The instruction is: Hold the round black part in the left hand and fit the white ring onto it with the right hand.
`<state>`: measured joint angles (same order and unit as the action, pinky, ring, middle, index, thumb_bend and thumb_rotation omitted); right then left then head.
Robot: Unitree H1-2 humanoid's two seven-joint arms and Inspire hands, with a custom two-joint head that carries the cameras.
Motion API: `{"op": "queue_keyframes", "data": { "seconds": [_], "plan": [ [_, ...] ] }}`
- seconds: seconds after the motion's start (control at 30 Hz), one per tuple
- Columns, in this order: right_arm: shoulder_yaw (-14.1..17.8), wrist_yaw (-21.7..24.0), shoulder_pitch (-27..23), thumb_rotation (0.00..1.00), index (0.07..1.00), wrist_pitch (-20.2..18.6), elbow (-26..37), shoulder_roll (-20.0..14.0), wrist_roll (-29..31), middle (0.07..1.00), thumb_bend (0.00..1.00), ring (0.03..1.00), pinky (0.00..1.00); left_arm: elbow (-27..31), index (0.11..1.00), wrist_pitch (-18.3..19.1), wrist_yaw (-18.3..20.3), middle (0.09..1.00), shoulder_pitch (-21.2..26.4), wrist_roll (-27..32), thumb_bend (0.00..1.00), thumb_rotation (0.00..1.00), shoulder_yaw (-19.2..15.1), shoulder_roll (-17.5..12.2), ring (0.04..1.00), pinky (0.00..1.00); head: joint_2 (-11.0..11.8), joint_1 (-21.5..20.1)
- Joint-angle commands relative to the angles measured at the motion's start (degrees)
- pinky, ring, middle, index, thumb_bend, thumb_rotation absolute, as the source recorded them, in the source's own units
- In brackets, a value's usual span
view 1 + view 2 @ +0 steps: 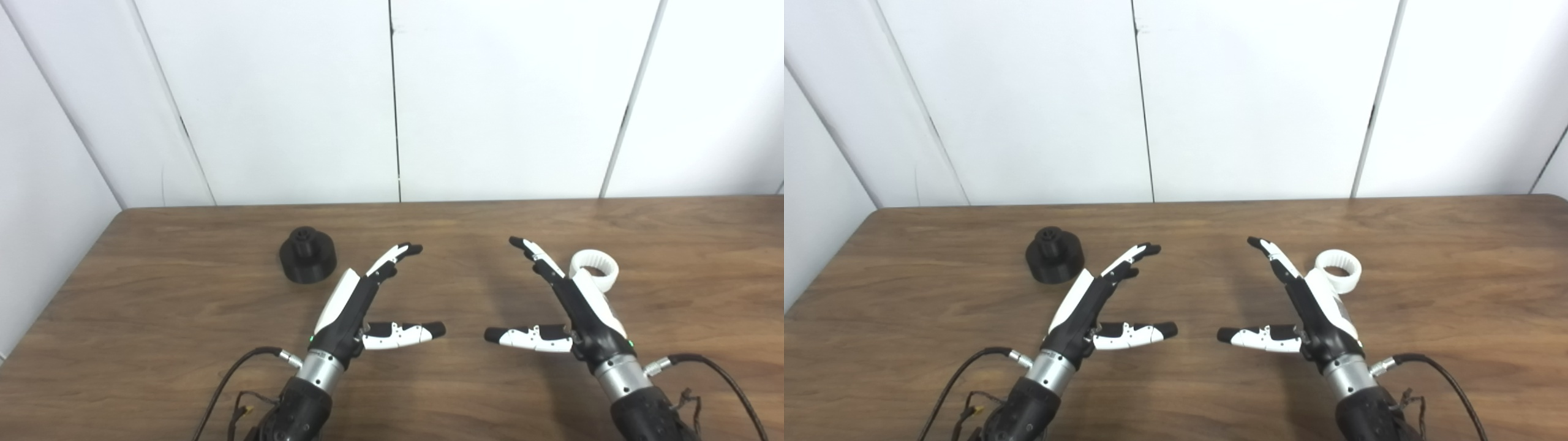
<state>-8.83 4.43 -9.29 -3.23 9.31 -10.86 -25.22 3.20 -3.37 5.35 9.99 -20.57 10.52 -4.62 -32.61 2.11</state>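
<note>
While both hands hover empty above the wooden counter [429, 220], the left hand [352, 306] spreads its fingers [398, 251] just right of the round black part [307, 254]; the right hand [582, 306], fingers likewise apart, partly hides the white ring [597, 266] lying beside it.

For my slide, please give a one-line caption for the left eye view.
Both open robot hands, left and right, hover above the table; black part and white ring lie untouched.
</note>
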Motion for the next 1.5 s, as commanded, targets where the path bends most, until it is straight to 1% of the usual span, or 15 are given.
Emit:
{"op": "queue_keyframes", "data": {
  "seconds": [0.0,0.23,0.53,0.67,0.7,0.77,0.8,0.87,0.93,1.0,1.1,1.3,1.4,1.43,1.47],
  "plan": [
    [0.3,-0.8,-2.1,0.34,0.928,1.9,1.8,0.1,0.2,0.958,0.86,0.946,0.90,2.0,0.875,-0.9,-0.8,0.959,2.0,-0.4,0.90,0.34,-0.2,-0.2,0.957,0.89,0.0,0.0],
    [0.3,-1.0,-1.8,0.34,0.926,1.9,1.9,0.2,0.0,0.957,0.87,0.945,0.90,2.6,0.880,0.0,-0.2,0.960,1.9,-0.1,0.91,0.35,-0.2,-0.3,0.957,0.89,-0.3,0.5],
    [0.1,-1.1,-2.0,0.35,0.922,2.1,1.3,0.4,-0.2,0.957,0.87,0.942,0.90,2.4,0.878,-0.4,-0.1,0.950,1.7,0.7,0.90,0.32,-0.3,-0.4,0.948,0.89,-0.3,0.8],
    [0.6,-1.4,-2.1,0.34,0.916,2.9,0.7,0.0,0.3,0.954,0.89,0.938,0.89,2.1,0.881,-0.4,-0.5,0.948,1.8,-0.3,0.90,0.34,0.2,0.0,0.946,0.87,0.4,5.1],
    [0.7,-1.5,-2.2,0.34,0.914,3.2,0.6,-0.1,0.4,0.953,0.89,0.938,0.89,2.0,0.882,-0.4,-0.6,0.948,1.8,-0.6,0.89,0.35,0.3,0.1,0.945,0.87,0.4,5.1],
    [1.1,-1.1,-1.9,0.35,0.921,3.1,0.7,-0.8,0.8,0.958,0.89,0.943,0.89,1.3,0.879,-0.8,-1.3,0.944,2.0,-1.7,0.90,0.37,0.9,0.7,0.934,0.84,0.8,8.7],
    [1.2,-0.9,-1.9,0.35,0.924,3.1,0.8,-1.0,1.0,0.960,0.88,0.944,0.88,1.0,0.878,-0.9,-1.5,0.943,2.1,-2.1,0.91,0.37,1.1,0.8,0.931,0.83,0.8,8.7],
    [1.6,-0.6,-1.7,0.35,0.927,3.5,0.7,-1.7,1.8,0.964,0.88,0.944,0.88,0.1,0.877,-1.6,-2.0,0.942,2.5,-2.6,0.91,0.38,1.5,1.2,0.930,0.83,0.9,10.4],
    [1.9,-0.5,-1.7,0.34,0.931,4.2,0.2,-2.3,2.5,0.966,0.87,0.943,0.86,-0.8,0.876,-2.5,-2.7,0.940,2.8,-2.9,0.91,0.38,1.6,1.5,0.932,0.85,0.9,10.9],
    [2.1,-0.4,-1.7,0.33,0.933,5.0,-0.4,-2.7,3.3,0.966,0.87,0.945,0.86,-1.5,0.874,-3.3,-3.4,0.937,3.0,-3.6,0.92,0.38,1.8,1.6,0.930,0.87,0.9,11.0],
    [2.2,-0.5,-1.9,0.32,0.931,5.4,-0.7,-3.0,3.5,0.963,0.87,0.940,0.85,-1.6,0.874,-3.3,-3.7,0.935,3.1,-4.0,0.93,0.41,1.9,1.7,0.930,0.89,0.9,11.0],
    [2.3,-0.6,-2.0,0.32,0.927,5.4,-0.5,-3.1,3.7,0.961,0.88,0.933,0.84,-1.2,0.873,-3.3,-3.6,0.937,3.1,-3.7,0.90,0.37,1.8,1.8,0.932,0.86,1.0,10.9],
    [2.3,-0.8,-2.0,0.33,0.925,5.6,-0.6,-3.2,3.5,0.961,0.88,0.934,0.84,-1.0,0.873,-3.6,-3.7,0.938,3.1,-3.7,0.89,0.36,1.7,1.7,0.937,0.88,0.9,11.0],
    [2.3,-0.8,-2.0,0.33,0.925,5.6,-0.7,-3.2,3.5,0.961,0.88,0.934,0.84,-0.7,0.873,-3.3,-4.3,0.938,3.2,-5.1,0.89,0.36,1.7,1.6,0.938,0.89,0.9,11.0],
    [2.3,-0.8,-2.1,0.33,0.924,5.5,-0.7,-3.2,3.4,0.960,0.88,0.932,0.84,-0.4,0.863,-3.1,-4.9,0.929,3.2,-6.4,0.89,0.38,1.7,1.5,0.920,0.84,0.9,11.0]
  ]
}}
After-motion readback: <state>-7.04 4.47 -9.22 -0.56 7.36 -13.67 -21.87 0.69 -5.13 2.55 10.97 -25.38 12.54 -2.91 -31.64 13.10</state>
